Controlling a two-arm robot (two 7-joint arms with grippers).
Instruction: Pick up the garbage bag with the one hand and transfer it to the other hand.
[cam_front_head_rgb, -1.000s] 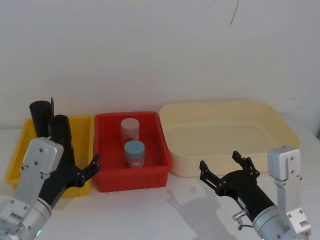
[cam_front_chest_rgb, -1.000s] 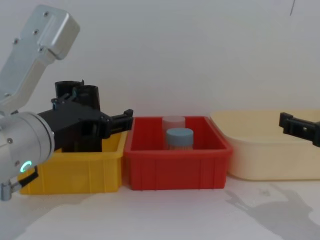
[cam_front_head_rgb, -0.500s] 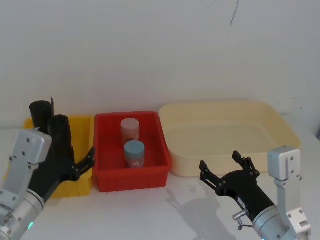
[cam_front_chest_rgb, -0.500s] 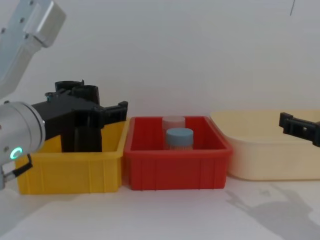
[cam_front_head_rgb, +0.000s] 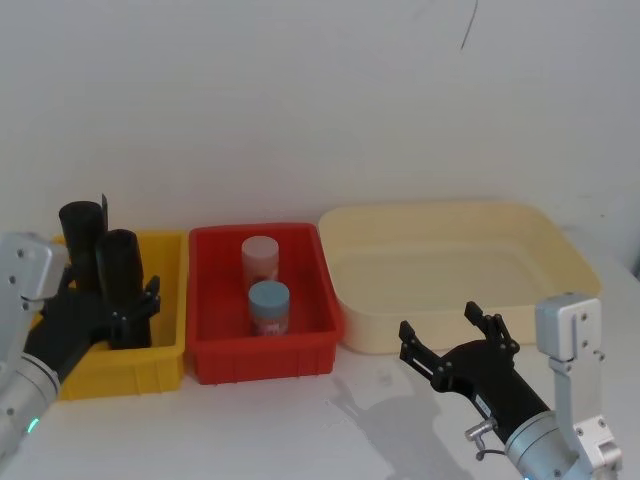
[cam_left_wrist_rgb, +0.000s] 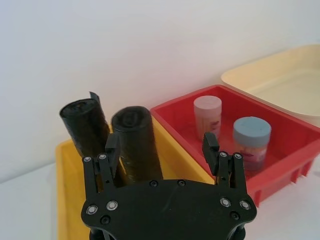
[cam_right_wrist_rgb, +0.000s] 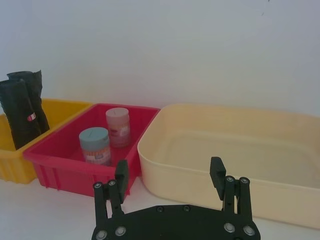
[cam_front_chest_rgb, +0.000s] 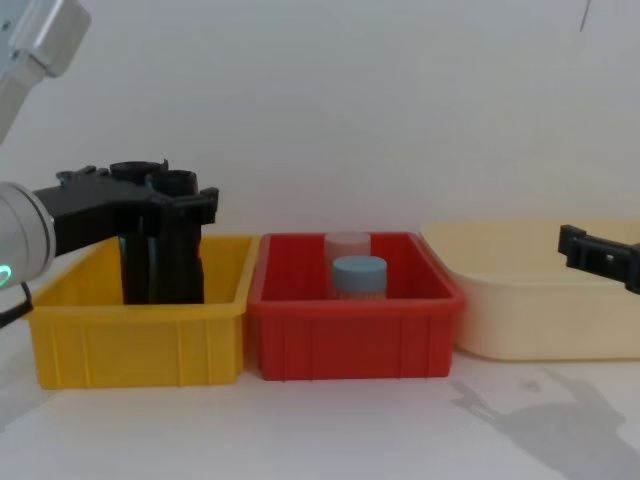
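Far left: left tool (cam_left_wrist_rgb: 161, 145), black and two-fingered, on a silver-grey arm with a green glow, reaching in over the front of a yellow rectangular plastic bin (cam_front_head_rgb: 165, 352). Spread wide, holding nothing. Levelled at the upper part of the rolls, presumably for a side grip well above the bin wall.

Inside that bin, standing upright: the garbage bag (cam_front_head_rgb: 122, 272), a thick, smooth-sided black cylindrical roll of plastic, taller than the bin. From the left wrist, lined up within the open span, hard by one fingertip (cam_left_wrist_rgb: 112, 144) and well apart from the other. Touching or just short of it: impossible to tell. Just behind and to its left, a thinner black roll (cam_front_head_rgb: 80, 232) with a ragged flared top, close enough to crowd a grasp. Likely the reason for coming in from the front, on the thick roll's free side.

Centre: a red rectangular plastic bin (cam_front_head_rgb: 265, 362), set against the yellow one, with a pale jar (cam_front_head_rgb: 260, 256) at the back and a blue-lidded jar (cam_front_head_rgb: 268, 305) before it. No part of the job.

Right: a broad cream plastic tub (cam_front_head_rgb: 440, 212), just beside the red bin.

Far right, low over the white desk (cam_front_head_rgb: 300, 420) in front of the tub: right tool (cam_front_head_rgb: 445, 328), black and slim-fingered. Likewise spread open and holding nothing, pointed toward the bins. Parked over bare desk, seemingly to receive the roll away from the bins.

Step in hand, as judged: approach to the grasp, pick not yet made. Next: centre the roll, close, lift straight up past neighbour and wall.
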